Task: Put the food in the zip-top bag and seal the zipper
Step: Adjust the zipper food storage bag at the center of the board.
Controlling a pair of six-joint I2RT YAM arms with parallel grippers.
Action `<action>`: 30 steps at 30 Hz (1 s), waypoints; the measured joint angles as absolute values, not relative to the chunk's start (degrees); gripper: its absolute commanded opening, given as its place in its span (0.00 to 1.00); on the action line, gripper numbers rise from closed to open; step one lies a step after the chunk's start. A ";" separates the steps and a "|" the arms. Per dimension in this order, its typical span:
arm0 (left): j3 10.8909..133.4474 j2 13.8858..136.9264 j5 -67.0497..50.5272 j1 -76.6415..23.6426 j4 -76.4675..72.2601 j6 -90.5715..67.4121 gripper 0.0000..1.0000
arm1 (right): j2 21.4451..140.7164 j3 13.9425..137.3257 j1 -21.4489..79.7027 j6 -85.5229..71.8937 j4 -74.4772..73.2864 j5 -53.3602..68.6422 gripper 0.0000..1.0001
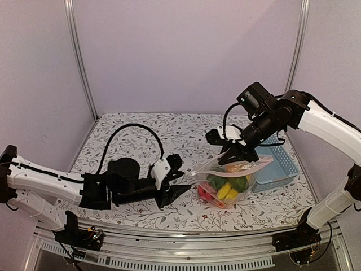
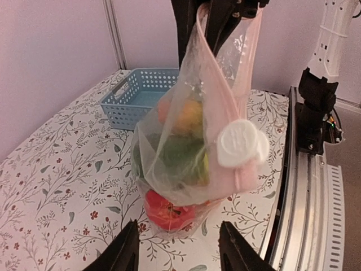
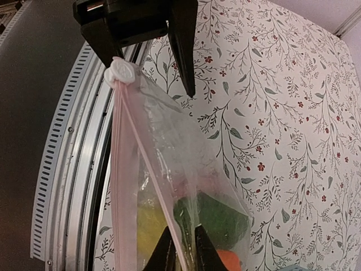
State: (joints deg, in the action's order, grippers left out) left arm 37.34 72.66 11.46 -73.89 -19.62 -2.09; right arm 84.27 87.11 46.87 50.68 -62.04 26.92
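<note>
The zip-top bag (image 1: pixel 228 179) stands on the table, lifted by its top, with the food (image 1: pixel 224 187) inside. Through the film show a red fruit (image 2: pixel 166 212), a green pepper (image 2: pixel 180 158) and an orange piece (image 2: pixel 189 116). My right gripper (image 1: pixel 240 153) is shut on the bag's mouth edge beside the pink zipper (image 3: pixel 121 186), its fingertips (image 3: pixel 204 254) pinching film. A white slider tab (image 2: pixel 242 144) sits at the zipper's near end. My left gripper (image 2: pixel 180 251) is open, well above the table, just short of the bag and touching nothing.
A light blue slatted basket (image 1: pixel 279 164) sits behind the bag at the right. The metal rail of the table's near edge (image 2: pixel 307 203) runs close beside the bag. Floral tablecloth (image 1: pixel 141 135) spreads to the left and back.
</note>
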 measured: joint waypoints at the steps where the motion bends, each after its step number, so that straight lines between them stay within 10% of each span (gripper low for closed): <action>1: 38.28 74.85 12.25 -73.97 -21.15 -1.19 0.47 | 84.31 87.29 46.87 50.65 -62.48 27.27 0.12; 16: 40.32 80.47 16.93 -74.37 -35.81 6.81 0.33 | 85.06 90.24 46.39 50.17 -65.82 30.92 0.12; 30: 38.70 74.17 13.61 -74.89 -28.36 6.13 0.48 | 85.69 93.06 43.57 49.32 -67.64 35.16 0.00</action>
State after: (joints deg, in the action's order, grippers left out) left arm 38.70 74.17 13.61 -74.89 -28.36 6.13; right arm 85.69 93.06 43.57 49.32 -67.64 35.16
